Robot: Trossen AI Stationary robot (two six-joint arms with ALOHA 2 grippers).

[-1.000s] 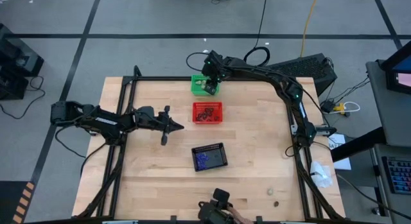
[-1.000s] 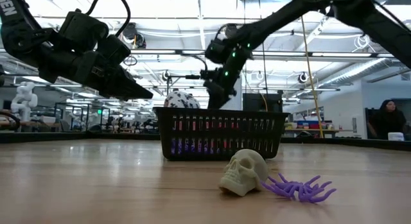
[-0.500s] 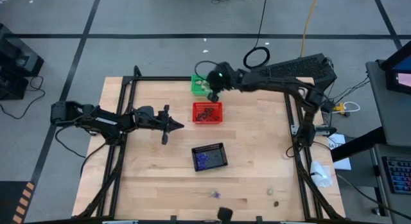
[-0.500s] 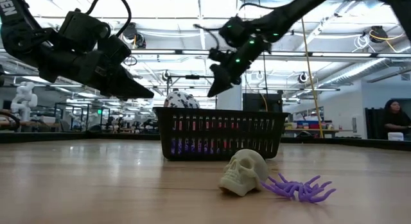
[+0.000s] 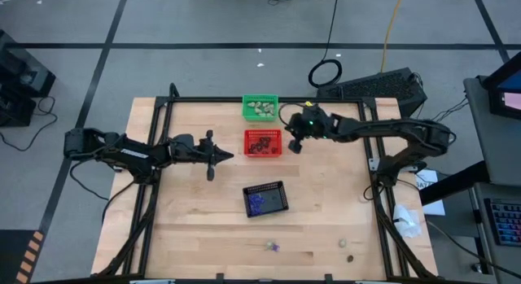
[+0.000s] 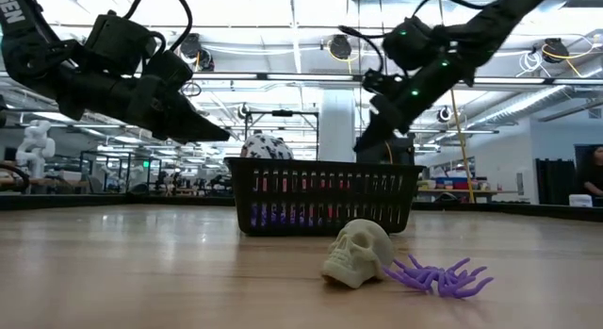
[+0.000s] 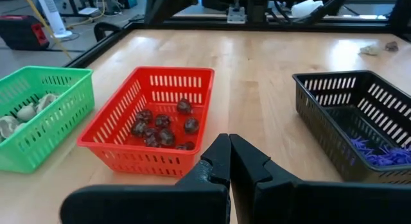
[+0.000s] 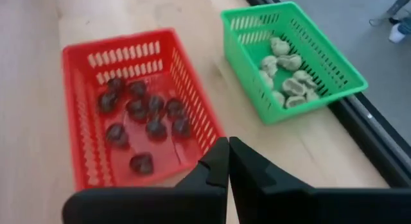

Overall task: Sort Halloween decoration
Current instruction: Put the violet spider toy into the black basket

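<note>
Three mesh baskets stand in a line down the table's middle. The green basket point(image 5: 260, 107) point(image 8: 292, 54) holds cream pieces, the red basket point(image 5: 263, 142) point(image 7: 151, 118) dark brown ones, the black basket point(image 5: 266, 199) point(image 7: 359, 118) purple ones. A cream skull point(image 6: 358, 254) and a purple spider point(image 6: 438, 275) lie on the wood near the front edge point(image 5: 273, 246). My left gripper point(image 5: 226, 159) point(image 7: 228, 146) hovers shut, left of the red basket. My right gripper point(image 5: 295, 146) point(image 8: 228, 152) hovers shut beside that basket's right end. Nothing is between either pair of fingers.
Two more small pieces, a cream one point(image 5: 343, 244) and a brown one point(image 5: 351, 257), lie near the front right. A black frame rail point(image 5: 370, 154) runs around the table. Bare wood lies to the left and right of the baskets.
My right gripper has swung away from above the green basket, toward the table's right and near side, and now hangs beside the red basket's right end. A hand at the near edge has drawn back out of view.
</note>
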